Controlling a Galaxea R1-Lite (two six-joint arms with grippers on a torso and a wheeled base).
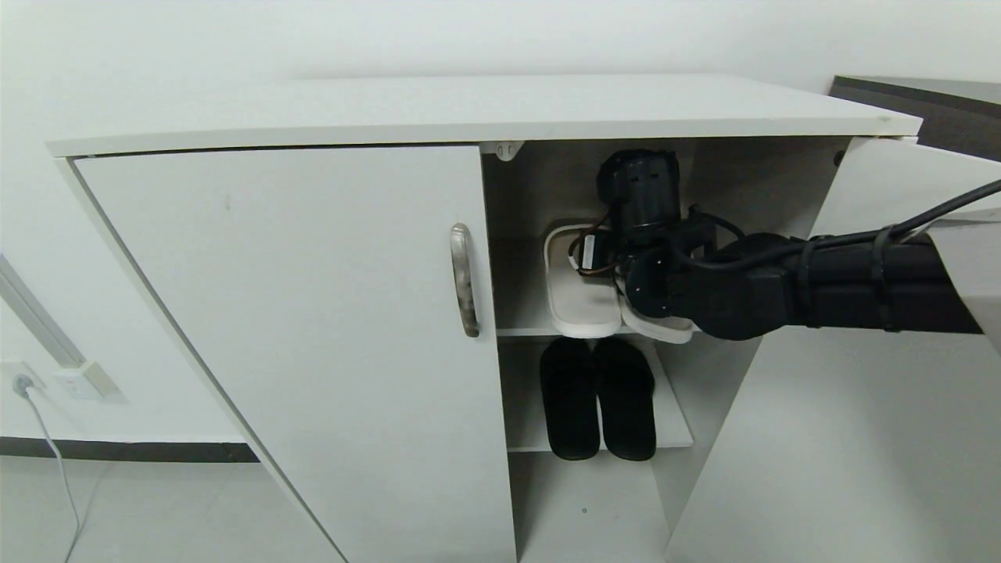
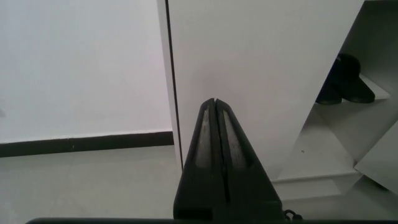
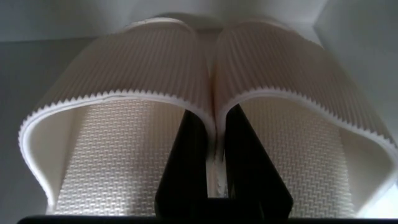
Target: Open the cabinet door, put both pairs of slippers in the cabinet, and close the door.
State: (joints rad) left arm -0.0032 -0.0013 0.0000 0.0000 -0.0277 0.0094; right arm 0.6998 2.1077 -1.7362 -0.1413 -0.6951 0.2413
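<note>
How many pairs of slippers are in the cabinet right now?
2. The black pair lies on the lower shelf; the white pair is at the upper shelf, with the right gripper shut on it.

The black right arm (image 1: 821,285) extends horizontally from the right side, and its cylindrical black wrist (image 1: 640,191) is turned forward at the end. The right gripper (image 3: 214,118) has its two black fingers (image 3: 186,162) clamped on the adjoining strap edges of the white ribbed slippers (image 3: 118,68), one finger inside each slipper. The left gripper (image 2: 214,109) has its two black fingers (image 2: 202,149) pressed together along their full length.
</note>
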